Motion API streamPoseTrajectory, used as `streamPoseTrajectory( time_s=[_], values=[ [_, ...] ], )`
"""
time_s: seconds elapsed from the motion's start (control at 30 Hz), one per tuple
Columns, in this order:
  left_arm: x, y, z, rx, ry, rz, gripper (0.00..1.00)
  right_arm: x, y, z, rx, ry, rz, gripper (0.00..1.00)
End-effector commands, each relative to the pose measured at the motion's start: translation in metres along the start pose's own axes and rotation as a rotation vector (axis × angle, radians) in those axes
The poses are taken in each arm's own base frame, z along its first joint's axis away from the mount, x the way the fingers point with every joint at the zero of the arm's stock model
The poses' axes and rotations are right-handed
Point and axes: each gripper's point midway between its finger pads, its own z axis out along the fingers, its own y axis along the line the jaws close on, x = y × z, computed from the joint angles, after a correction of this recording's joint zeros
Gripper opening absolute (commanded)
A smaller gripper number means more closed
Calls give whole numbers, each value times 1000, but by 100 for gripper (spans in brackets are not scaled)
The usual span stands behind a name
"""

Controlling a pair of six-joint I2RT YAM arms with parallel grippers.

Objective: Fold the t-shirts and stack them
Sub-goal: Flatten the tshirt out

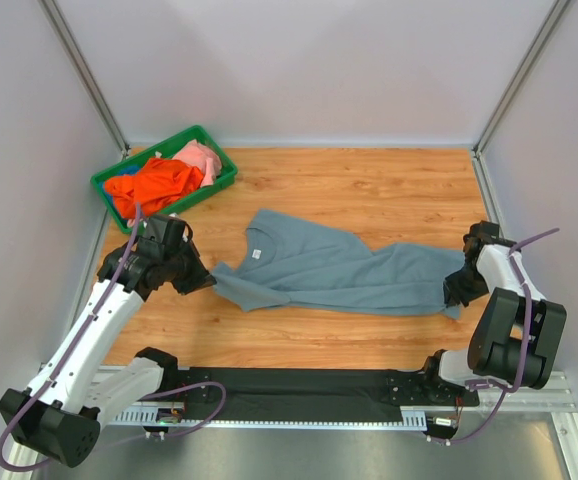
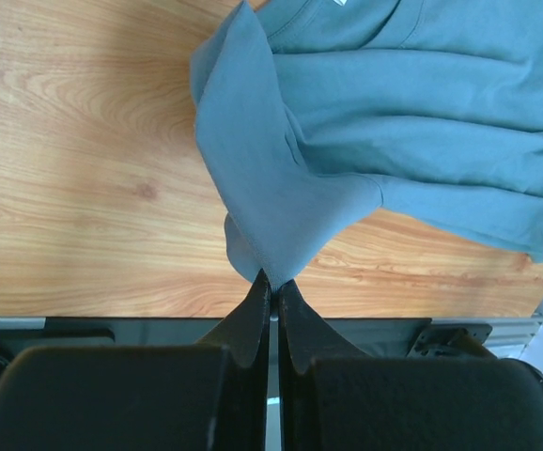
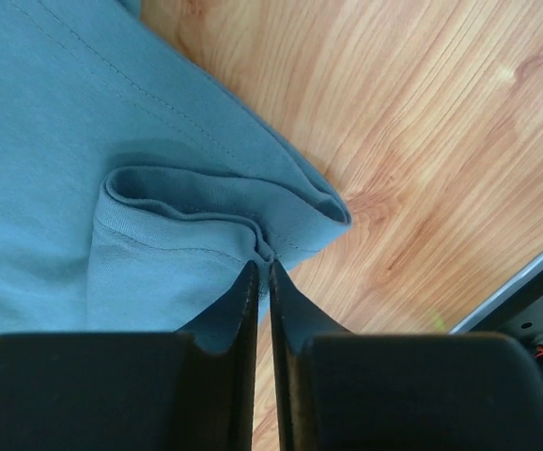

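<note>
- Left fingers (image 2: pixel 251 319) are clamping the grey-blue t-shirt (image 1: pixel 339 265) by its sleeve; right fingers (image 3: pixel 239 305) are pinching its hem.
- Only the right hand is moving, spreading the fabric flat on the tabletop (image 1: pixel 369 190).

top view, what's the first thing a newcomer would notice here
The grey-blue t-shirt lies across the middle of the wooden table, stretched between the two arms. The left hand is shut on its left end and the right hand on its right end. At the back left, a green bin holds an orange t-shirt and a pink t-shirt, both bunched up.
</note>
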Motion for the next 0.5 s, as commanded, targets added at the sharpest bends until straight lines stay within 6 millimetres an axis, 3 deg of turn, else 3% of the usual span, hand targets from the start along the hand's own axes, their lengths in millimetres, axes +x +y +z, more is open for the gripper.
streamPoseTrajectory(
  time_s=[0.0, 0.17, 0.47],
  values=[
    [-6, -10, -5, 40, -17, 18, 0, -28, 13, -11, -32, -98, 27, 7],
    [-7, -13, -5, 46, -20, 16, 0, -28, 13, -9, -15, -78, 0, 20],
    [-9, -15, -6, 49, -25, 7, 0, -26, 17, -5, -22, -68, -1, 21]
  ],
)
